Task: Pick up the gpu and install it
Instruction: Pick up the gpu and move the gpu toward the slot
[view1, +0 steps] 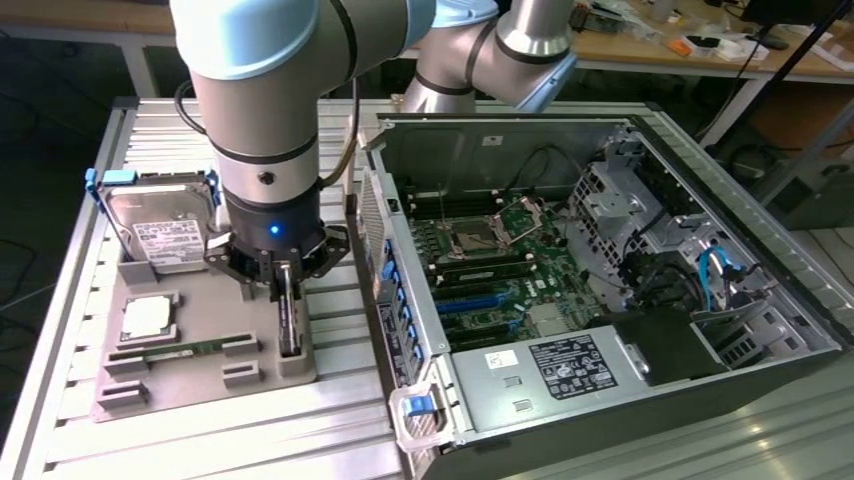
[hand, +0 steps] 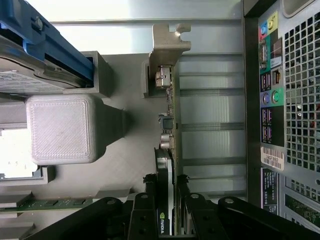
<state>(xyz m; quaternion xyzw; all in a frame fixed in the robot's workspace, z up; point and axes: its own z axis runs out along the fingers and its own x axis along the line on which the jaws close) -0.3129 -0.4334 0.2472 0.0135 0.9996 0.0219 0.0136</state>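
The gpu is seen on edge in the gray tray, at 9 o'clock from the case in the exterior view. It is pinched across its 2 faces by the jaws of the gripper. It is judged light, stiff, fragile; best held mid-board.

gpu: end hidden by gripper | hard drive: cut by frame edge

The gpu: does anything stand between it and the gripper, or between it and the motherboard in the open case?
Nothing visible separates the gripper from the gpu; it is right at the card. Between gpu and motherboard stands the case wall, open above.
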